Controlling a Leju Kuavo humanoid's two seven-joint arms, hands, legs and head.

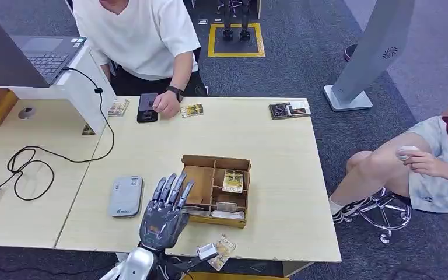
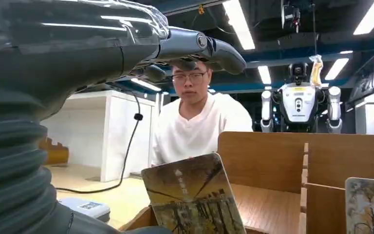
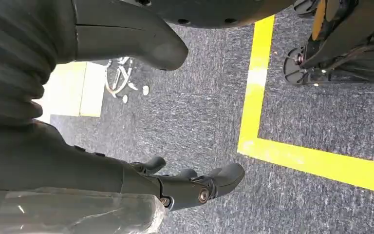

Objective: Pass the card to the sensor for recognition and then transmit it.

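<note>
My left hand (image 1: pixel 164 213) hovers with fingers spread over the left end of the wooden divided box (image 1: pixel 192 158). In the left wrist view a picture card (image 2: pixel 192 200) stands tilted in the box just ahead of the palm. The fingers (image 2: pixel 214 48) reach out well above it, and no grip on it shows. Another card (image 1: pixel 233 181) stands in a middle compartment, seen also as a card (image 2: pixel 370 204) at the picture's edge. The grey sensor pad (image 1: pixel 126 196) lies left of the hand. My right hand (image 3: pixel 175 187) hangs over the carpet, fingers loosely apart, holding nothing.
A person in white (image 1: pixel 137 29) stands at the far side, one hand by a black phone (image 1: pixel 147 108). Loose cards (image 1: pixel 191 110) and a card holder (image 1: pixel 290 109) lie along the far edge. A cable (image 1: pixel 29 163) loops left. Another person (image 1: pixel 420 163) sits right.
</note>
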